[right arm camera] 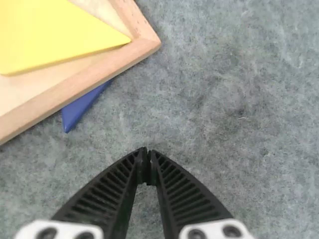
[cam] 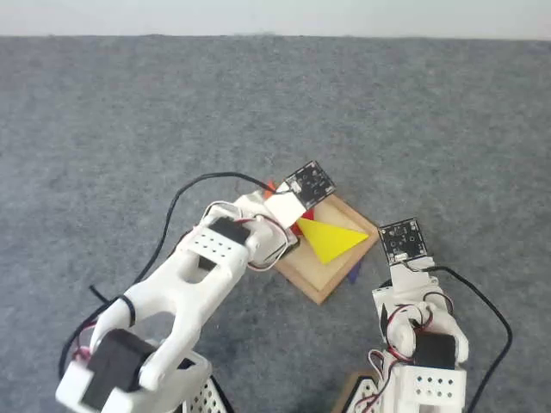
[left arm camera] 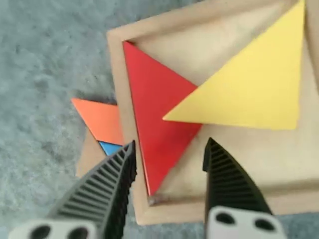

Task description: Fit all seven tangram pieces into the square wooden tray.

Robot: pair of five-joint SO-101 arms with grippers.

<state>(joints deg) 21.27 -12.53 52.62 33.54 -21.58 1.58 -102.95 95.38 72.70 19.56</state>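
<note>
Nearest the lens in the high view, the left arm point(cam: 172, 301) is lying stretched from the bottom corner up across the grey carpet point(cam: 129, 112). Its wrist is hanging over the left side of the wooden tray point(cam: 320, 288). A yellow triangle point(cam: 331, 239) is sitting in the tray just beside that wrist. At the lower right, the right arm point(cam: 417, 344) is standing folded, with its wrist hanging over the carpet just off the tray's right corner.

Over to the left wrist view. The left gripper point(left arm camera: 170, 143) is pointing down with its jaws spread wide and nothing between them. It is hovering above one tray corner, and the narrow end of a red triangle point(left arm camera: 157, 129) is lying between the two fingers. The red triangle is lying inside the tray along one wall. The yellow triangle's tip is resting on top of it. Outside that wall, an orange piece point(left arm camera: 102, 119) is lying on the carpet with a light blue piece point(left arm camera: 110, 148) touching it.

Now the right wrist view. The right gripper point(right arm camera: 148, 150) is pressed shut on nothing, pointing at bare carpet. The tray corner with the yellow triangle is lying nearby but apart from the fingertips. A dark blue piece point(right arm camera: 82, 107) is poking out from under the tray's edge.
</note>
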